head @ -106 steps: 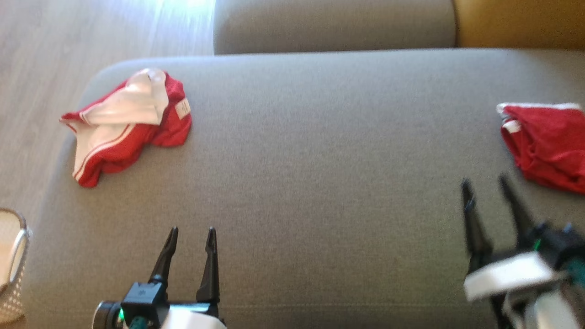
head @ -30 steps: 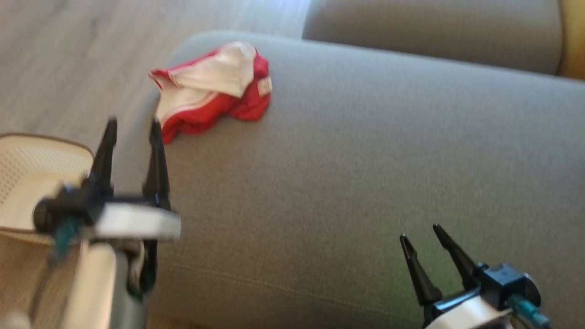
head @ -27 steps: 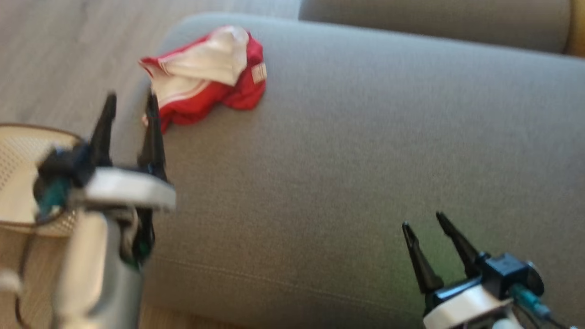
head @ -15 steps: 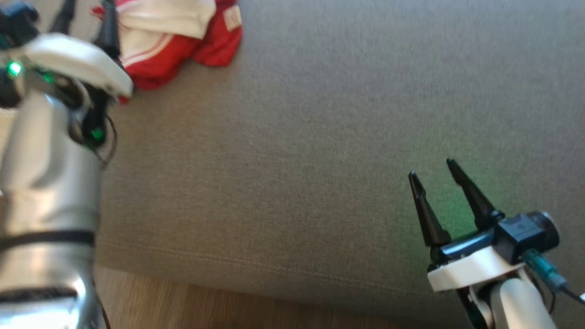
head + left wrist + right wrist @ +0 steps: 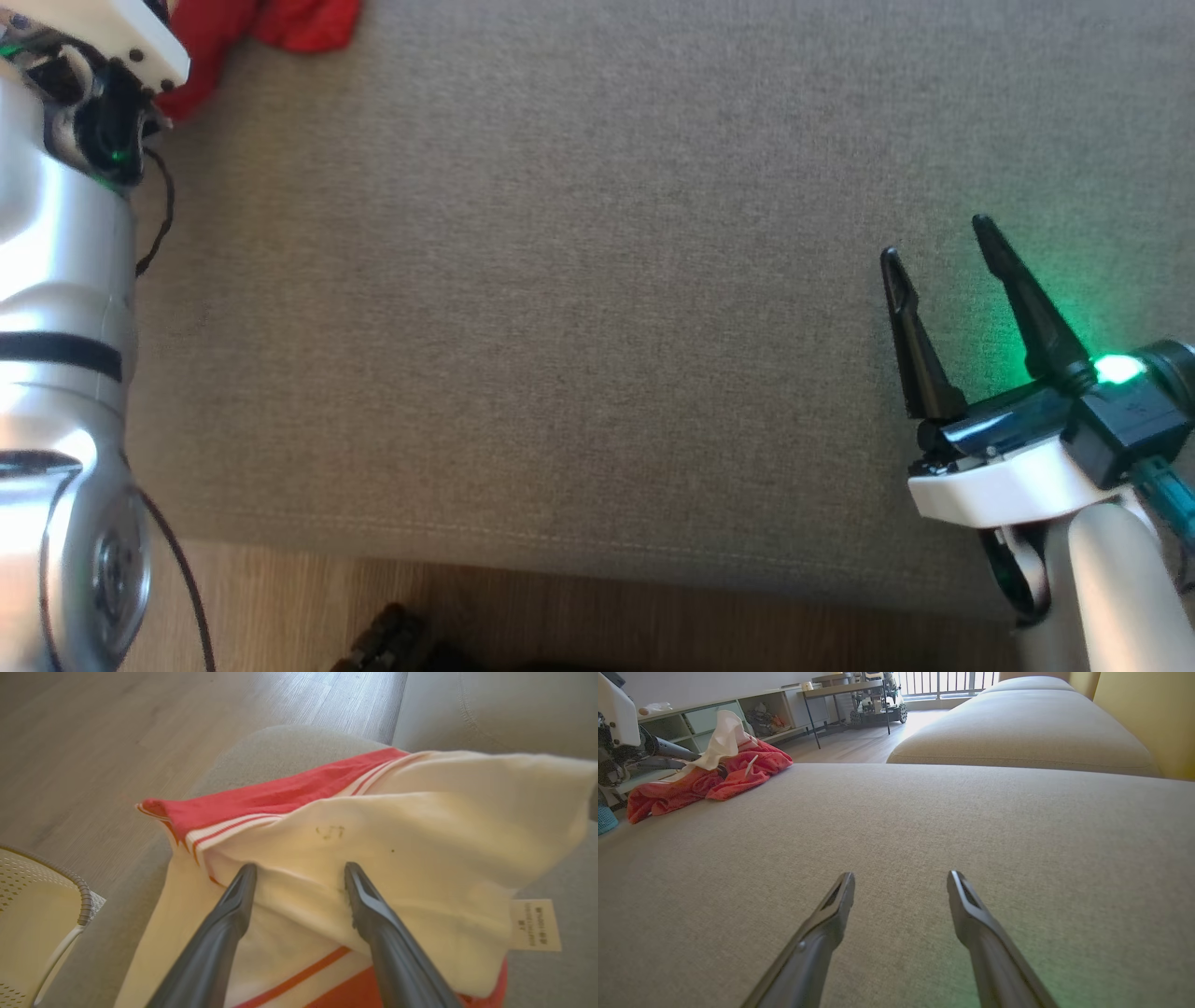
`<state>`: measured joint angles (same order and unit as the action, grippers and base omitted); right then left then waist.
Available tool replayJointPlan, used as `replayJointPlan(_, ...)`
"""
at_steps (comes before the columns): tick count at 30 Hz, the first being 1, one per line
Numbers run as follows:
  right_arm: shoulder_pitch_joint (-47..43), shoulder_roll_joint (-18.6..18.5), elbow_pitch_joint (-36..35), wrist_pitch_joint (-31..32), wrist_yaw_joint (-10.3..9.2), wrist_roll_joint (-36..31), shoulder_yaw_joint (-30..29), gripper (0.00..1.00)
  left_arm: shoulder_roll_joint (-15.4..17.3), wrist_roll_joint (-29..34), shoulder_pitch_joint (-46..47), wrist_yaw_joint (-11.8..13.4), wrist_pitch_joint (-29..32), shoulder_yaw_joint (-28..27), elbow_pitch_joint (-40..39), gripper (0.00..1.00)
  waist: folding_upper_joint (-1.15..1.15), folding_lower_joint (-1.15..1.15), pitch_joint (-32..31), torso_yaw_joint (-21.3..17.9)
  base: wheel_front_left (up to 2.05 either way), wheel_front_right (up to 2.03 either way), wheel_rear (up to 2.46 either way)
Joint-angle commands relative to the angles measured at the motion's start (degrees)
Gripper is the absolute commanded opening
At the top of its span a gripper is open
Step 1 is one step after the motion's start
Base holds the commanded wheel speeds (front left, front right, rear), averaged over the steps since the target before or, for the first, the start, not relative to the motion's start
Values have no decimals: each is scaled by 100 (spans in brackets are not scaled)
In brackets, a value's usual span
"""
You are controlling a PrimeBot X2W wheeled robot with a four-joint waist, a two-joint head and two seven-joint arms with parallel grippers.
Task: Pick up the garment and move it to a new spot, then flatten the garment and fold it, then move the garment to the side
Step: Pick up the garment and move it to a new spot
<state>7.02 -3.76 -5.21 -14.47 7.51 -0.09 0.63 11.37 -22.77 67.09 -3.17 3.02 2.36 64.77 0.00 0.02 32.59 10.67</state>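
Our left end effector [image 5: 300,867] stands apart, tips at the garment [image 5: 420,821]. We should close on a thick bunch before lifting.

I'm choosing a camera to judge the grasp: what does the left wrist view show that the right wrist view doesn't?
Left wrist view: a perforated basket, a faint mark on the garment's white panel. Right wrist view: the right gripper open over bare cushion, shelving, a yellow wall. Both: the red-and-white garment on the grey cushion, the open left gripper at it, wooden floor.
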Motion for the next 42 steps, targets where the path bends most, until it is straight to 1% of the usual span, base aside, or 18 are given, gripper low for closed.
replayJointPlan(1,32,-21,-236,-52,-2,-41,137,100,332,57,233,59,47,-69,-22,100,0,-2,224,-95,0,0,0)
replayJointPlan(3,34,-37,-274,-52,-2,-50,135,100,295,74,324,101,21,-33,130,100,0,-2,316,-94,0,0,0)
replayJointPlan(6,67,-60,-319,-52,-2,-61,148,100,238,92,400,81,16,34,354,100,0,-2,418,-105,0,0,0)
replayJointPlan(12,189,-39,-393,-52,-2,-20,185,100,203,107,462,-128,43,175,607,100,0,-2,541,-175,0,0,0)
replayJointPlan(13,203,-33,-394,-52,-2,-12,194,100,203,118,475,-168,37,210,626,39,0,-2,552,-182,0,0,0)
replayJointPlan(14,213,-27,-392,-52,-2,-9,203,100,203,129,492,-195,-22,239,631,0,0,-2,555,-187,0,0,0)
replayJointPlan(16,239,-13,-371,-52,-2,11,229,100,208,188,519,-243,-199,330,617,0,0,-2,525,-203,0,0,0)
replayJointPlan(19,295,5,-323,-52,-2,67,262,100,244,224,539,-295,-666,394,538,0,0,-2,382,-245,0,0,0)
replayJointPlan(23,346,40,-245,-52,-2,145,316,100,265,278,483,-356,-1418,502,361,0,0,-2,14,-339,0,0,0)
replayJointPlan(26,380,64,-191,-52,-2,210,315,100,275,379,411,-394,-1700,664,99,0,0,-2,-290,-416,0,0,0)
replayJointPlan(29,370,79,-128,-52,-2,301,318,100,223,424,231,-417,-1783,808,-302,0,0,-2,-665,-497,0,0,0)
replayJointPlan(32,310,85,-66,-52,-2,549,379,100,142,352,-29,-427,-1797,953,-811,0,0,-2,-1055,-626,0,0,0)
replayJointPlan(37,182,87,-20,-52,-2,889,400,100,115,203,-683,-430,-1799,1614,-1871,0,0,-2,-1615,-973,0,0,0)
replayJointPlan(38,157,87,-25,-52,-2,931,397,100,123,170,-816,-430,-1800,1760,-2082,0,0,-2,-1695,-1054,0,0,0)
replayJointPlan(39,157,87,-25,-52,-2,931,397,100,123,170,-816,-430,-1800,1760,-2082,0,0,-2,-1695,-1054,0,0,0)
replayJointPlan(42,72,87,-63,-52,-2,1018,376,100,73,32,-1235,-430,-1780,2155,-2684,0,0,-2,-1876,-1276,0,0,0)
